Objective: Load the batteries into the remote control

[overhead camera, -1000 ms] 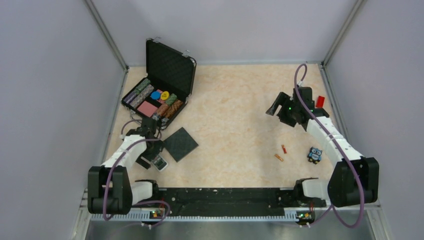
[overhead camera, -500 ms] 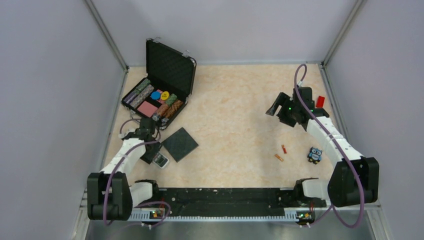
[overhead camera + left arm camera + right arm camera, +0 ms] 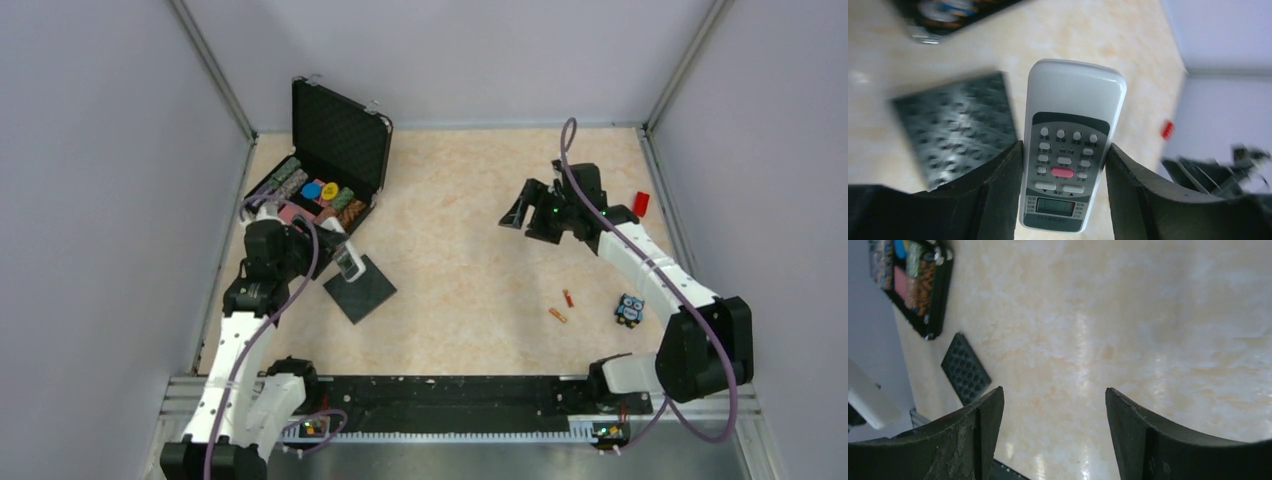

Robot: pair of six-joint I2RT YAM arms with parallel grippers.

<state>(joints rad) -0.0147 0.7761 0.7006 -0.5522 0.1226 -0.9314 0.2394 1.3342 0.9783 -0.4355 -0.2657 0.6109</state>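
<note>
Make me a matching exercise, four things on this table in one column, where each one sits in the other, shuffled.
1. remote control
2. batteries
3. black square pad
4. red block

A. by the far right wall
B. clamped in the left gripper
C. lying flat near the open case
D. loose on the table near the owl toy

Pairs: 1-B, 2-D, 3-C, 4-A

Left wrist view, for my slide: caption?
Left gripper holds the remote control, buttons toward camera, black pad in the background.
</note>
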